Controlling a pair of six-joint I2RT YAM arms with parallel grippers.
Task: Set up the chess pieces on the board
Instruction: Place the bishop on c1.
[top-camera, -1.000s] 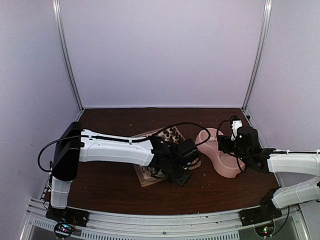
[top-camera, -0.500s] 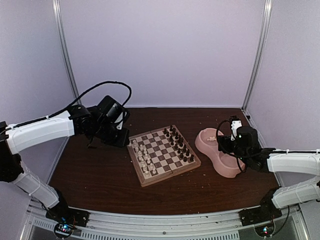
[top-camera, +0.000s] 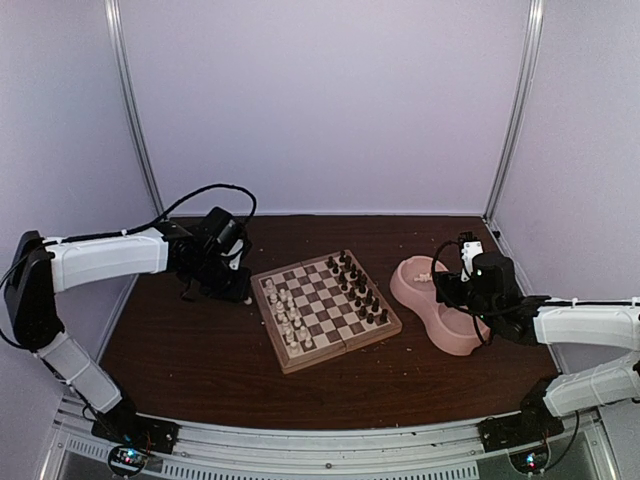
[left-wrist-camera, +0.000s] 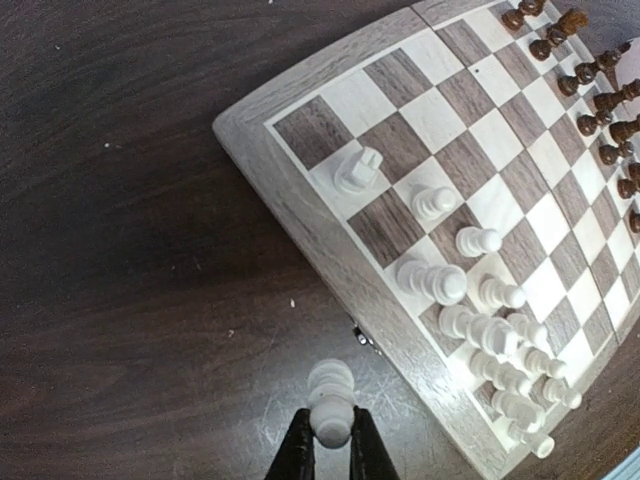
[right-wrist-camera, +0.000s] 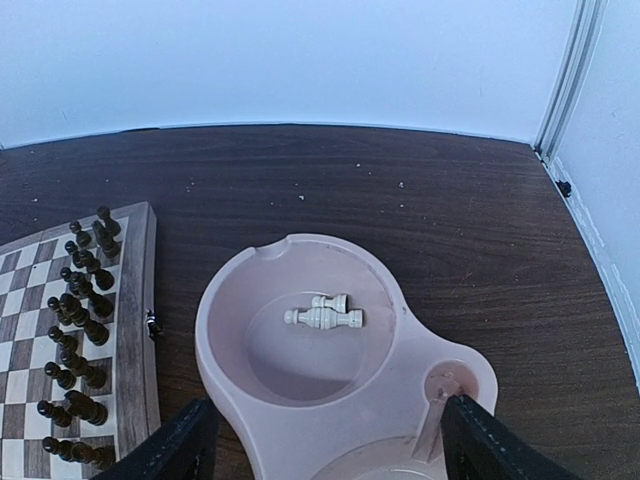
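The left gripper (left-wrist-camera: 330, 447) is clamping a cream-white piece (left-wrist-camera: 331, 398) just off the board (left-wrist-camera: 320, 75), and its wrist view is showing other white pieces (left-wrist-camera: 470, 300) standing along that side. The right wrist view is showing two loose pieces (right-wrist-camera: 325, 317) lying in the pink bowl (right-wrist-camera: 225, 300), which the right gripper (right-wrist-camera: 335, 455) is straddling, fingers spread wide.

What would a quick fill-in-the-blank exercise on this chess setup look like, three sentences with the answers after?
1. The left tool is ____ on a cream-white chess piece.
2. That piece hangs over the bare ____, beside the board.
3. The right tool stands ____ above the pink double bowl.
Missing words: shut; table; open.
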